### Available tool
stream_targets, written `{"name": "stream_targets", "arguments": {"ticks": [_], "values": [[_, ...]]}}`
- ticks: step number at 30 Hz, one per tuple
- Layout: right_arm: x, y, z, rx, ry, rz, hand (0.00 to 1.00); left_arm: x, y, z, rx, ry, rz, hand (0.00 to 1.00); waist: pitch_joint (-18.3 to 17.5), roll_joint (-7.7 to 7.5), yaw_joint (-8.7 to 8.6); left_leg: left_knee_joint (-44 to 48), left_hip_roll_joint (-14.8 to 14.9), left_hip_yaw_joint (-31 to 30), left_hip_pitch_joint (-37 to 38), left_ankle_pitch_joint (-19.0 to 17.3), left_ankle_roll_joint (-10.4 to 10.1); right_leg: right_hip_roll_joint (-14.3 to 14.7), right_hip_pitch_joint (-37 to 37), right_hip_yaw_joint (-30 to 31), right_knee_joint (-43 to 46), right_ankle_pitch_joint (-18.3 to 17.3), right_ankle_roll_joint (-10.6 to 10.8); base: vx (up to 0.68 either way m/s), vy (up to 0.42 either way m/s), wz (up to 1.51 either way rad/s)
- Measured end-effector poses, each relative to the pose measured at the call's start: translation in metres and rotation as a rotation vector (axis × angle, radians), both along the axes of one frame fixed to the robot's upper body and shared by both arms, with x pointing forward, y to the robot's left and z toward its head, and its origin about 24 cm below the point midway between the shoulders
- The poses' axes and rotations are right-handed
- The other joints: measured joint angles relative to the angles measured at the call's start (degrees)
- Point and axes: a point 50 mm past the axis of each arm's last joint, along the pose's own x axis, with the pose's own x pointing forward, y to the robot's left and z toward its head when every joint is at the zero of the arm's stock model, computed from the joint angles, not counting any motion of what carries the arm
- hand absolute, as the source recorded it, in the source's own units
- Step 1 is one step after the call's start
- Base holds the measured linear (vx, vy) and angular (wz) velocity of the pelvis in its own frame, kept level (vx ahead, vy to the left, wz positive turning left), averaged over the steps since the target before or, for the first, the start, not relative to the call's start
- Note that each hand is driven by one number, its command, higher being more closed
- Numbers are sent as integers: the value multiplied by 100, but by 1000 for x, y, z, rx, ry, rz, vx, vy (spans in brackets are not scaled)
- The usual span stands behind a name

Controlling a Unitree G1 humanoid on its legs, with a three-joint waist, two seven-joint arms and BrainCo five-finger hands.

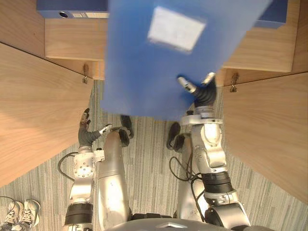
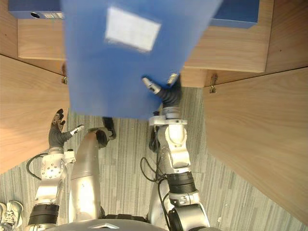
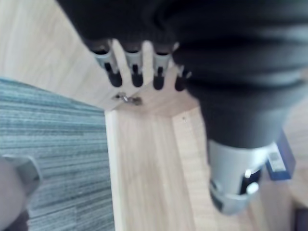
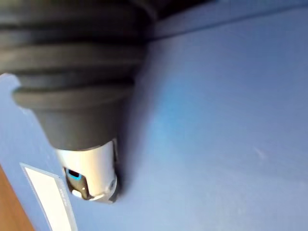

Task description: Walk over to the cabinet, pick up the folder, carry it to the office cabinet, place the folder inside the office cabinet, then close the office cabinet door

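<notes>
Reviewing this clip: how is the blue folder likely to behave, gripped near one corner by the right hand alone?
The blue folder is probably stiff: its face looks flat, without sag, though the right hand pinches it near one corner. Broad and held off-centre, it may twist or swing. Its smooth cover looks somewhat slippery, so the grip could creep.

Shelf [image 1: 67, 41] between left door [image 1: 33, 96] and right door [image 1: 269, 130], folder [image 1: 159, 72] across the middle

Blue folder [image 1: 144, 77] w/ white label [image 1: 175, 29], raised, tilted, before open wood cabinet [image 1: 72, 38].
</notes>
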Motion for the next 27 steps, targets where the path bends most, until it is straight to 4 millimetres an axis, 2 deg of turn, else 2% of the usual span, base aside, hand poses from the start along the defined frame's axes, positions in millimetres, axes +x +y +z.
{"name": "stream_targets", "arguments": {"ticks": [5,10,17,20,21,27], "values": [[16,-32,5,228,29,-91,100,15,-5,19,-27,-76,-17,0,0,0,-20,93,67,-46,-160,-11,-4,38,-120,-43,53,-20,-30,31,-49,-3],[24,-46,24,461,-17,-79,100,22,-7,31,-41,-113,-13,0,0,0,-24,198,105,-149,-432,-46,-38,78,-335,-97,125,-40,-58,12,-38,-2],[42,-50,51,676,-46,-45,100,24,-6,28,-81,-100,21,0,-1,-1,-8,205,133,-188,-589,-36,-51,94,-481,-146,162,-44,-76,-2,-27,0],[46,-52,64,777,-67,-16,100,26,-11,26,-104,-90,15,0,-1,-2,7,210,131,-264,-749,-5,-71,98,-590,-211,169,-48,-94,6,-18,4],[48,-51,72,807,-75,4,100,26,-13,24,-117,-83,19,0,-1,-2,7,210,130,-269,-810,42,-18,97,-648,-214,181,-48,-95,0,0,0],[52,-48,95,905,-92,52,100,27,-25,21,-135,-68,1,0,-2,-4,33,145,116,-311,-853,96,-44,79,-669,-282,178,-67,-120,15,-15,5]]}}
